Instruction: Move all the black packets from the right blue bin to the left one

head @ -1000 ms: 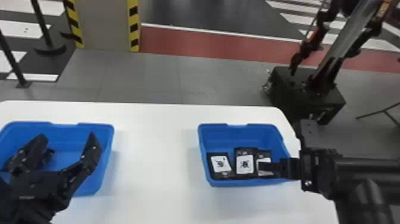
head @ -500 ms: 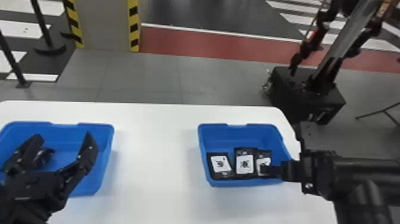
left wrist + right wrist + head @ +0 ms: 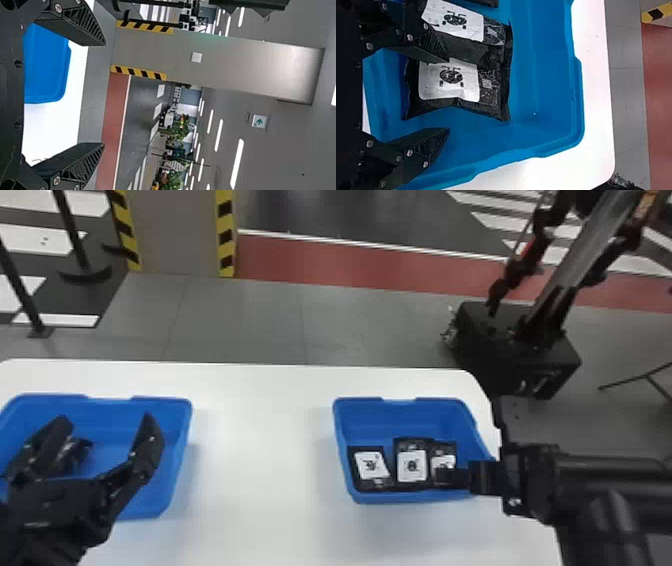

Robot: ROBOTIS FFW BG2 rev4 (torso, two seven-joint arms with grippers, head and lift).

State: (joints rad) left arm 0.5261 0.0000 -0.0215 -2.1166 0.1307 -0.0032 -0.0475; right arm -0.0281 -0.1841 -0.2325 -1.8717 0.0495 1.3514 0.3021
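Note:
Three black packets with white labels lie side by side in the right blue bin: the left packet, middle packet and right packet. My right gripper is over the right packet. In the right wrist view, my right gripper stands open, one finger over the border of the middle packet and right packet, the other beyond the right packet's outer edge. My left gripper is open over the left blue bin; its wrist view shows left gripper fingers apart. A dark item lies in that bin, partly hidden.
The white table extends between the two bins. Beyond its far right corner stands a black machine base on the floor. A pillar with yellow-black edges rises farther back.
My right gripper has shifted slightly left and toward the table's near edge, over the right packet. The left gripper has hardly moved. The packets look unmoved.

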